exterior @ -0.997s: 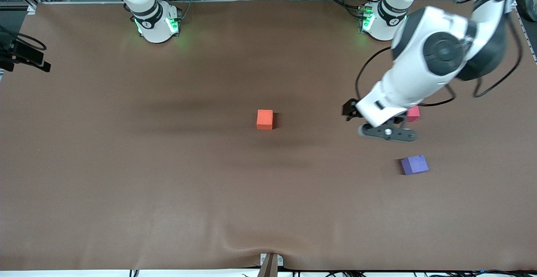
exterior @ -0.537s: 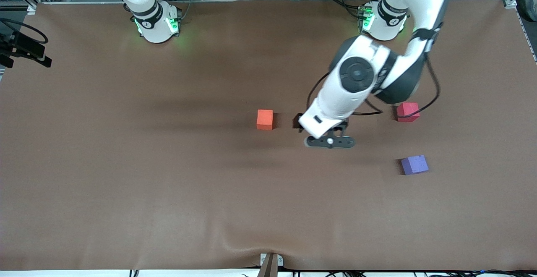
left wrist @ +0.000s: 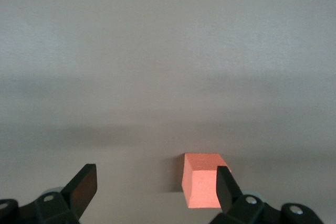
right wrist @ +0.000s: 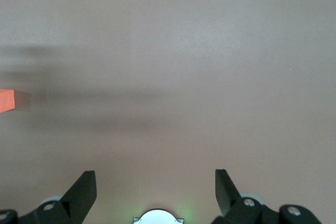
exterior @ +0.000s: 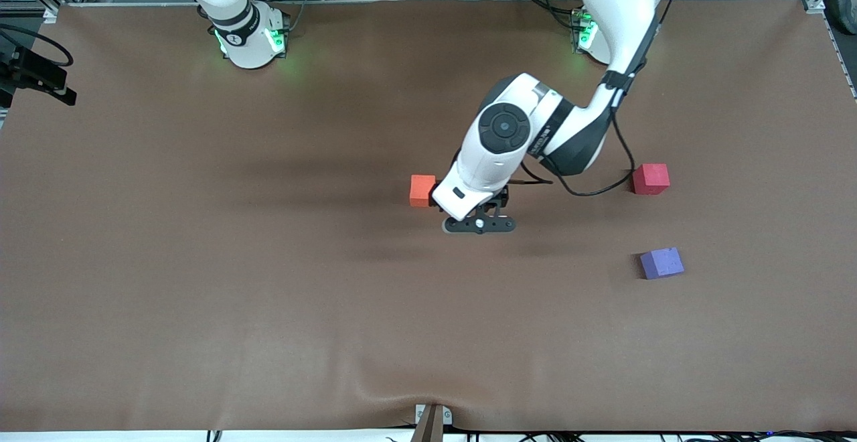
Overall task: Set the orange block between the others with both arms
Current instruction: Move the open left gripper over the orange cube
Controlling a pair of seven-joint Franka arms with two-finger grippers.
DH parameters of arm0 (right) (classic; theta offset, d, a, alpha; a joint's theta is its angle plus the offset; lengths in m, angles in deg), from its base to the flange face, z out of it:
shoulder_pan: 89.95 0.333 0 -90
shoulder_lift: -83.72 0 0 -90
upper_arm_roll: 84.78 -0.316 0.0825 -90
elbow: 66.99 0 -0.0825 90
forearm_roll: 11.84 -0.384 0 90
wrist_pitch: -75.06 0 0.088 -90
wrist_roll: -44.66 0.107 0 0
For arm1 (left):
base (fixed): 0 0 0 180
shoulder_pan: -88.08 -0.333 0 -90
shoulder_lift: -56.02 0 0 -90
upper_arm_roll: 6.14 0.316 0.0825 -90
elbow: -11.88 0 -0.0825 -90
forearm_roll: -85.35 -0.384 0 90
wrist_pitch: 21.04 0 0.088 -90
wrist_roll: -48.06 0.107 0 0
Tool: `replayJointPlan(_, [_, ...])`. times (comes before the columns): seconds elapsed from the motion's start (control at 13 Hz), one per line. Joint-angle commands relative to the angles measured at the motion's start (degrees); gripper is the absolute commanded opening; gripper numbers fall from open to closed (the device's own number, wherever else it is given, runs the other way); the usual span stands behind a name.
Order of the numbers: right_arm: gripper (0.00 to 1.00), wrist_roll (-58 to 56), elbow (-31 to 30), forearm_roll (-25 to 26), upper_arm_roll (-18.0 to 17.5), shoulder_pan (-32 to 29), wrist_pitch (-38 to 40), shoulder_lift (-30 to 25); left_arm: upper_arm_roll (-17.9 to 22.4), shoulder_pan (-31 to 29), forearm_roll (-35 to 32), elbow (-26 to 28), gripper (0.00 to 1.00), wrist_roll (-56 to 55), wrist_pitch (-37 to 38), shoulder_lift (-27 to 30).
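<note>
The orange block lies mid-table, its edge hidden under the left arm's wrist. My left gripper hangs open over the mat just beside it. In the left wrist view the orange block sits low by one finger, partly covered by it, and my left gripper has bare mat between its jaws. The red-pink cube and the purple cube rest toward the left arm's end, the purple one nearer the camera. My right gripper is open above its own base; the orange block shows at the frame's edge.
Brown mat covers the table, with a wrinkle near its front edge above a small bracket. My black right gripper juts in at the right arm's end. Both green-lit bases stand along the back.
The left arm has swept from over the red-pink cube toward the right arm's end and now hangs beside the orange block, jaws still open. The blocks have not moved.
</note>
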Motion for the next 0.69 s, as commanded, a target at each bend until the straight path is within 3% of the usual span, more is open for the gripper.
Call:
replayJointPlan(0.0, [1.00, -0.45, 0.93, 1.18, -0.41, 0.41, 0.52, 0.10, 0.56, 1.22, 0.42, -1.96, 1.00, -1.54, -1.81, -2.02])
replayJointPlan(0.61, [1.00, -0.54, 0.93, 1.01, -0.41, 0.41, 0.17, 0.19, 0.47, 4.03, 0.42, -2.66, 1.00, -4.79, -5.50, -5.88])
